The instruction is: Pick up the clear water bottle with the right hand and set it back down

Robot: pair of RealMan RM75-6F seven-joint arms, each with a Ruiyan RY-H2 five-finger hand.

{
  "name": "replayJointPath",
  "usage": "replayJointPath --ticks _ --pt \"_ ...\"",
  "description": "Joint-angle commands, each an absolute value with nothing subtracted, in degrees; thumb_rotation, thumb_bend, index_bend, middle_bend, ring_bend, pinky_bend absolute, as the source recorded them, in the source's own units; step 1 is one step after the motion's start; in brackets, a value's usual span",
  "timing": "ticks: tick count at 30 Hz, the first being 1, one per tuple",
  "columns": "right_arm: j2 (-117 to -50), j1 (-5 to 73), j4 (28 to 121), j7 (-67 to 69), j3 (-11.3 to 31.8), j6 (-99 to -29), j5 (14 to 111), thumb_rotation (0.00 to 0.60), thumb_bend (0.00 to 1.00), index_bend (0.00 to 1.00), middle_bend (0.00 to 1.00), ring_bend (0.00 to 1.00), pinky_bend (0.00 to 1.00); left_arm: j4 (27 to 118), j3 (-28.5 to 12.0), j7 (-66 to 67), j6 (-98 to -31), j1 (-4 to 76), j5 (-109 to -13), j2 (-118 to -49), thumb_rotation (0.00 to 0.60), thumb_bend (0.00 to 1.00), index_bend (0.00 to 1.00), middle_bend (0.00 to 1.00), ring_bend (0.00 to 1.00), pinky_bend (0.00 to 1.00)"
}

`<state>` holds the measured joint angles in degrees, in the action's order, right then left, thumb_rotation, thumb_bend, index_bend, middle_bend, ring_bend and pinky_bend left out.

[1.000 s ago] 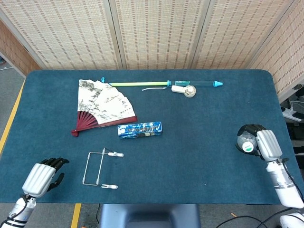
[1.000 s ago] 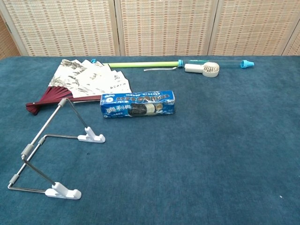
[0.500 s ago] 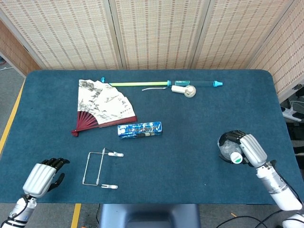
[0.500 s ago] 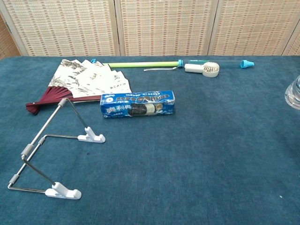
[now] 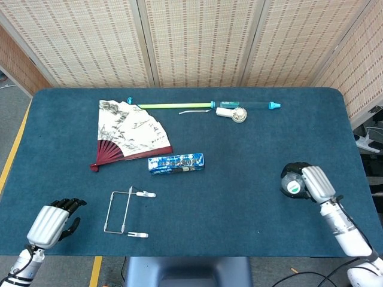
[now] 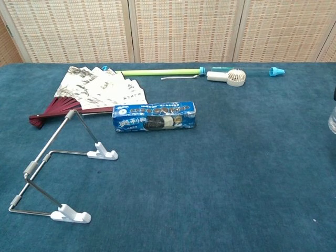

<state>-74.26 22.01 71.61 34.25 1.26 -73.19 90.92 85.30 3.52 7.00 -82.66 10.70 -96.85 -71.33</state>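
Head view: the left robot hand rests at the tabletop's near left corner, fingers curled in on nothing. Far to the right, the right robot hand grips the clear water bottle, fingers wrapped round it, its cap facing up, near the right edge
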Motion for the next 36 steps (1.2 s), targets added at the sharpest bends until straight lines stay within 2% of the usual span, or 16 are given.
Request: replayJointPath --ticks 1,4,7,17,24,28,31,32,34,36 --pt "-71.48 23.13 80.08 36.85 0.99 -75.95 94.84 0.600 0.44 0.82 0.72 0.61 0.55 85.41 3.50 6.91 -82.66 10.70 -96.82 -71.31 0.600 0.44 0.32 0.36 0.38 0.51" --pt "-70.13 23.29 82.66 39.19 0.75 -76.31 95.45 0.600 0.44 0.82 0.72 0.61 0.55 85.37 3.52 6.87 -82.83 10.70 -97.02 -71.26 0.600 0.44 0.32 0.36 0.38 0.51" --pt "-70.60 23.03 81.38 41.80 0.75 -75.67 93.96 0.600 0.44 0.82 0.72 0.62 0.55 85.38 3.54 6.83 -82.77 10.67 -96.93 -71.24 0.600 0.44 0.32 0.36 0.38 0.51" --pt "-79.20 24.51 64.27 64.35 2.81 -67.54 86.57 0.600 0.44 0.82 0.72 0.62 0.55 85.38 3.62 7.27 -82.62 10.73 -97.10 -71.34 0.600 0.44 0.32 0.36 0.38 0.51" --pt "-83.31 25.50 55.60 71.26 2.03 -64.69 87.22 0.600 0.44 0.79 0.72 0.59 0.55 85.44 3.64 7.46 -82.44 10.72 -96.94 -71.35 0.600 0.44 0.32 0.36 0.38 0.51" --pt "-84.58 25.84 52.32 73.71 1.14 -63.44 87.94 0.600 0.44 0.68 0.69 0.50 0.53 85.56 3.65 7.36 -82.51 10.69 -96.96 -71.30 0.600 0.44 0.32 0.36 0.38 0.51" --pt "-84.84 26.33 50.59 75.59 0.02 -62.05 88.91 0.600 0.41 0.55 0.54 0.36 0.49 85.44 3.67 7.42 -82.51 10.70 -97.05 -71.29 0.600 0.44 0.32 0.36 0.38 0.51" --pt "-84.76 26.61 50.15 75.98 -0.40 -61.30 89.20 0.600 0.37 0.47 0.46 0.28 0.46 85.44 3.67 7.44 -82.45 10.71 -96.98 -71.30 0.600 0.44 0.32 0.36 0.38 0.51" --pt "-84.61 26.80 49.65 76.43 -1.00 -60.83 89.73 0.600 0.30 0.33 0.34 0.14 0.36 85.54 3.67 7.37 -82.41 10.72 -96.94 -71.26 0.600 0.44 0.32 0.36 0.38 0.51" --pt "-84.42 26.84 49.30 76.76 -1.45 -60.90 90.21 0.600 0.24 0.16 0.19 0.03 0.20 85.56 3.67 7.32 -82.44 10.71 -96.97 -71.22 0.600 0.44 0.32 0.36 0.38 0.51"
